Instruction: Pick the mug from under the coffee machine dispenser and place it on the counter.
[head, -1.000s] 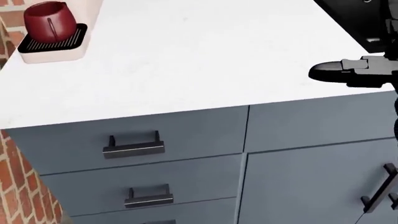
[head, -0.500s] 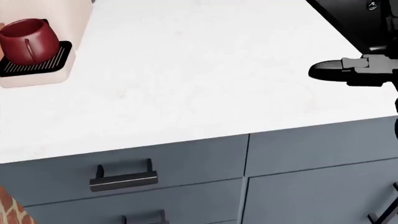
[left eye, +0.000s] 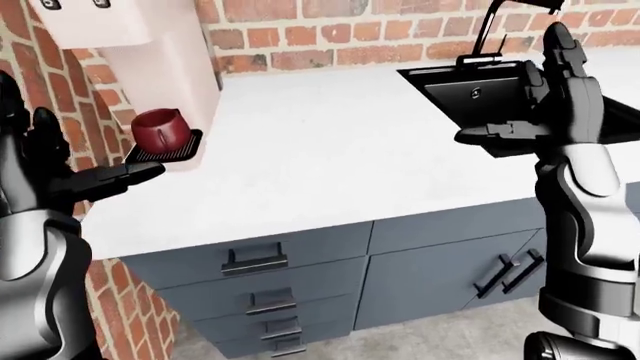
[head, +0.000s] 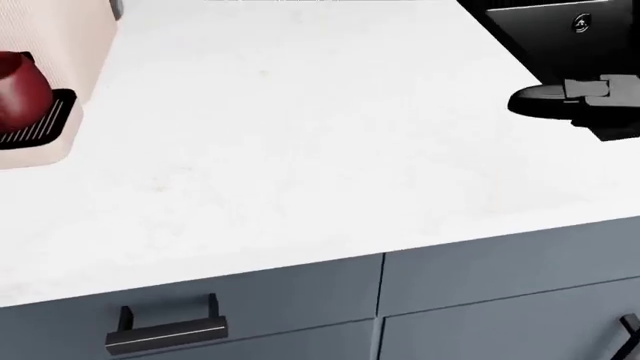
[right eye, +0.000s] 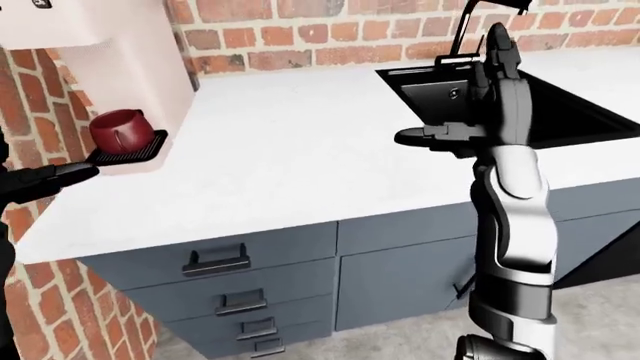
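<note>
A dark red mug (left eye: 158, 127) stands upright on the black drip tray (left eye: 172, 149) of a pale pink coffee machine (left eye: 150, 45) at the left end of the white counter (left eye: 330, 165). It also shows at the left edge of the head view (head: 15, 91). My left hand (left eye: 130, 171) is open, fingers pointing right, just below and left of the tray, apart from the mug. My right hand (left eye: 520, 90) is open and empty, raised over the counter's right part by the sink, far from the mug.
A black sink (left eye: 480, 86) with a black faucet (left eye: 497, 22) is set into the counter on the right. A brick wall (left eye: 350, 30) runs behind. Grey drawers (left eye: 255, 259) and cabinet doors (left eye: 450, 274) with black handles sit below the counter edge.
The head view has shifted: the mug and machine slid to its left edge and the counter edge dropped lower, so the camera moved. The right hand stays near the right edge.
</note>
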